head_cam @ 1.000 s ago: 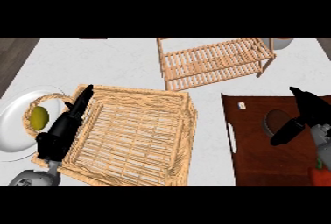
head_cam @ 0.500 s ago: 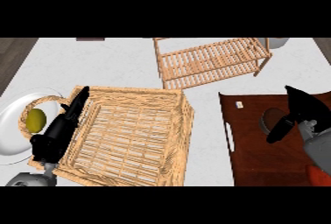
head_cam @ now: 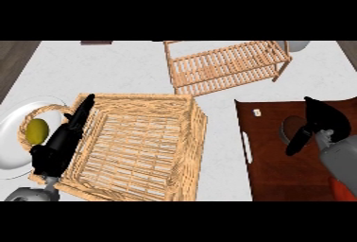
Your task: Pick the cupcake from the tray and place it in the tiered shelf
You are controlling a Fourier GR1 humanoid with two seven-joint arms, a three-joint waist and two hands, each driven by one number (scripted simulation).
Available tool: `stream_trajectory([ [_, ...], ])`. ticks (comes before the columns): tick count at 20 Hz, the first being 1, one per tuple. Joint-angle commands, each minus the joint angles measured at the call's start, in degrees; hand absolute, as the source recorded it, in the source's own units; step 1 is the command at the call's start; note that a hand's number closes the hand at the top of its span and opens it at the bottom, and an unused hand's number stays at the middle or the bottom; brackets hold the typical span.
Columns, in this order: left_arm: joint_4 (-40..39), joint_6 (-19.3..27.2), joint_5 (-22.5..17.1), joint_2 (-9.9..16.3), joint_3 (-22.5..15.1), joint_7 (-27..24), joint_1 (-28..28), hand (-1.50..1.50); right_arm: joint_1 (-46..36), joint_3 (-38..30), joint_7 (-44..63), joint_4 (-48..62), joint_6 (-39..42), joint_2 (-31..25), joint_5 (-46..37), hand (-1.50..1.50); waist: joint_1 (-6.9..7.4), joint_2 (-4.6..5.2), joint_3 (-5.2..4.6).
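Hand over the tray, cupcake half hidden

Reaching is the step in hand, as I judge it. The right hand (head_cam: 322,124) hovers over the upper right part of the dark brown tray (head_cam: 279,160), and beneath and just left of it a greyish round shape shows, which I take for the cupcake (head_cam: 291,130); part of it is covered by the hand, so I cannot say more of its form. To do this well, the hand should come down with fingers and thumb on either side of the cupcake, close round its base rather than its top, then lift straight up before swinging toward the tiered shelf (head_cam: 226,66), which stands well apart at the upper middle of the counter (head_cam: 125,66).

The right forearm enters from the lower right corner, hand pointing up and away, the thumb (head_cam: 298,142) hanging down and leftward, apart from the broad body of the fingers; nothing is pinched that I can see. The left hand (head_cam: 63,142) lies along the left rim of the wicker basket (head_cam: 140,151), fingers straight and together, resting. Beside it, a plate (head_cam: 14,142) holds a yellow-green fruit (head_cam: 37,131).
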State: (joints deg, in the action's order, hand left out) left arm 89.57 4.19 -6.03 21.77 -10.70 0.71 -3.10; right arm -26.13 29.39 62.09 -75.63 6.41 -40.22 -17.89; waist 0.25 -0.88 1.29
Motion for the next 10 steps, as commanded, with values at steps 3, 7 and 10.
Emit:
stream_trajectory([
  [3, -6.35, -0.56, -0.50, -2.16, -1.71, 2.84, 3.85, 0.00, 0.95, 0.74, 3.55, 2.49, -0.29, 2.57, -2.02, -1.50, -0.20, 1.16, -1.34],
  [7, -7.36, 0.05, 1.23, -2.96, -2.67, 2.60, 2.09, 0.00, -1.54, -0.74, 1.55, 6.55, 0.46, 3.89, -2.04, -1.50, -0.11, 1.32, -1.32],
  [10, -5.62, -0.33, 1.02, -2.75, -3.19, 1.55, 6.47, 0.00, 0.48, -0.09, 0.84, 6.85, -1.00, 4.55, -3.01, -1.50, 0.18, 1.13, -1.32],
])
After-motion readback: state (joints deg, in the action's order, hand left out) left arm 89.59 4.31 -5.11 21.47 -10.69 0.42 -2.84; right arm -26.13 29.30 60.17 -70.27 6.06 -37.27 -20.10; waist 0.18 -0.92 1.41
